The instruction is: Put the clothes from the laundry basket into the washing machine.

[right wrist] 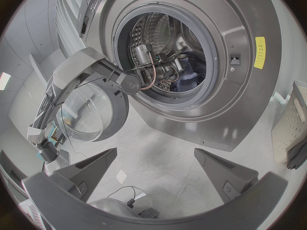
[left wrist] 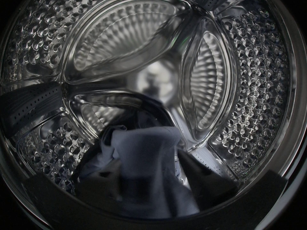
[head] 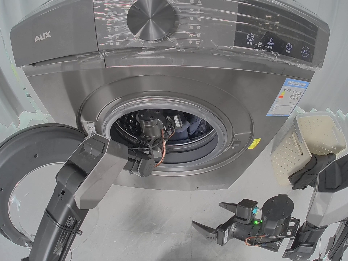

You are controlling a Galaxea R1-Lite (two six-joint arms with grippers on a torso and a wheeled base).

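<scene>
Laundry basket [right wrist: 284, 125], partly past the edge

Film-wrapped washing machine [head: 181, 80] and pale panelled walls [right wrist: 28, 48] suggest a test lab.

Left arm [head: 90, 164]: stretched far forward, wrist [head: 150, 127] turned rightward. Right gripper [head: 207, 214]: low, near right, pointing left, jaws wide apart.
</scene>
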